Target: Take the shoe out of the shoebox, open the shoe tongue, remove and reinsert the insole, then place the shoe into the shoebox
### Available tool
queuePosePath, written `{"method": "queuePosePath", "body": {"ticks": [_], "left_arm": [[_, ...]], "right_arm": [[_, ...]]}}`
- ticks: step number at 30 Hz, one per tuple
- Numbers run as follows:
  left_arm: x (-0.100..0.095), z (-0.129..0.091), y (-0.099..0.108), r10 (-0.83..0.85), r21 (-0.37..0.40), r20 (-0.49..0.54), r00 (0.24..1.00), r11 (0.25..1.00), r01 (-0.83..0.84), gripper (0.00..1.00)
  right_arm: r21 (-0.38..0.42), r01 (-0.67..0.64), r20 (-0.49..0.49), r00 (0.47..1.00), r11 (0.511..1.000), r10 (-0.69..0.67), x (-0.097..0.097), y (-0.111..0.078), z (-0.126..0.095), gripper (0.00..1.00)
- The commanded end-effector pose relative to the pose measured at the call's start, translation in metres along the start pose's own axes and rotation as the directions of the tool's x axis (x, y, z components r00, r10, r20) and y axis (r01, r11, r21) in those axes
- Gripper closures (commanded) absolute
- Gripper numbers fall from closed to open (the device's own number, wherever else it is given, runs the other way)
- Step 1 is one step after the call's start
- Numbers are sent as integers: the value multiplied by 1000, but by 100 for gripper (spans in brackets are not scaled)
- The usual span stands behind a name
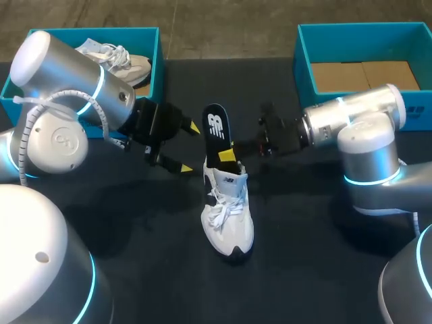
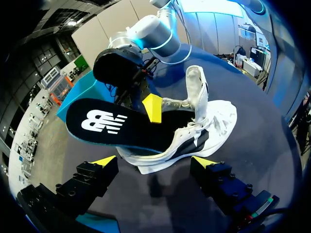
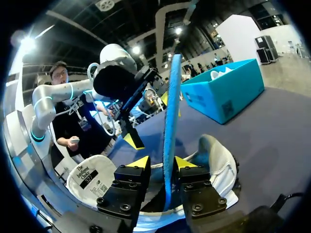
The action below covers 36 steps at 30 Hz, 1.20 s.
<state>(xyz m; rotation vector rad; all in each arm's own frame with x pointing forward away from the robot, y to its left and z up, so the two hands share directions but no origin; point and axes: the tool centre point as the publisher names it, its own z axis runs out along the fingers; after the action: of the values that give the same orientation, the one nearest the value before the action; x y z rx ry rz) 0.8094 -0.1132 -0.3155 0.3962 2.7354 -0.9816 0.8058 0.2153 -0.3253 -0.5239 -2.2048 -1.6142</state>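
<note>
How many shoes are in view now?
2. One shoe stands on the table; the second shoe lies in the left box. The right box shows none, though part is hidden.

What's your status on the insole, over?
Right claw shut on insole, upright, lower end in shoe. Left claw open beside it. Nothing blocking.

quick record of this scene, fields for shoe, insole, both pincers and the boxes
shoe: white, upright on the table, tongue pulled up
insole: black, one end in the shoe, rest sticking out
right pincer: shut on insole
left pincer: open, facing the shoe, not touching
left box: teal, holds a second shoe
right box: teal, cardboard floor showing
</note>
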Motion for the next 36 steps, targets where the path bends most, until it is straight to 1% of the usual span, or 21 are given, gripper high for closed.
{"method": "queuePosePath", "body": {"ticks": [1, 3, 4, 8, 11, 20, 23, 27, 28, 31, 32, 34, 36], "left_arm": [[0, 0, -1, 0, -5, -1, 1000, 1000, 0, 0], [0, 0, -1, 0, -5, -1, 1000, 1000, 0, 0], [0, 0, -1, 0, -5, -1, 1000, 1000, 0, 0], [0, 0, -1, 0, -5, -1, 1000, 1000, 0, 0], [0, 0, -1, 0, -5, -1, 1000, 1000, 0, 0], [0, 0, -1, 0, -5, -1, 1000, 1000, 0, 0], [0, 0, -1, 0, -5, -1, 1000, 1000, 0, 0], [0, 0, -1, 0, -5, -1, 1000, 1000, 0, 0], [0, 0, -1, 0, -5, -1, 1000, 1000, 0, 0], [0, 0, -1, 0, -5, -1, 1000, 1000, 0, 0], [0, 0, -1, 0, -5, -1, 1000, 1000, 0, 0], [0, 0, -1, 0, -5, -1, 1000, 1000, 0, 0], [0, 0, -1, 0, -5, -1, 1000, 1000, 0, 0]], "right_arm": [[21, -5, -22, 1000, 1000, 6, -9, 3, 5, 82], [29, -17, -32, 999, 999, 18, -12, 1, 7, 97], [32, -21, -33, 999, 999, 22, -14, -1, 7, 100], [42, -50, -40, 998, 998, 52, -17, -5, 7, 100], [70, -82, -45, 995, 994, 85, -16, -12, 6, 100], [104, -135, -45, 989, 985, 140, -1, -32, 6, 100], [112, -148, -42, 987, 983, 153, 3, -36, 7, 100], [121, -150, -37, 987, 981, 156, 4, -37, 8, 100], [115, -142, -30, 989, 983, 146, 5, -33, 7, 94], [108, -113, -9, 993, 988, 115, 7, -22, 3, 70], [107, -103, -5, 995, 989, 104, 7, -18, 2, 67], [104, -86, 3, 996, 991, 86, 6, -13, 1, 64], [105, -73, 4, 997, 992, 72, 4, -8, 0, 64]]}}
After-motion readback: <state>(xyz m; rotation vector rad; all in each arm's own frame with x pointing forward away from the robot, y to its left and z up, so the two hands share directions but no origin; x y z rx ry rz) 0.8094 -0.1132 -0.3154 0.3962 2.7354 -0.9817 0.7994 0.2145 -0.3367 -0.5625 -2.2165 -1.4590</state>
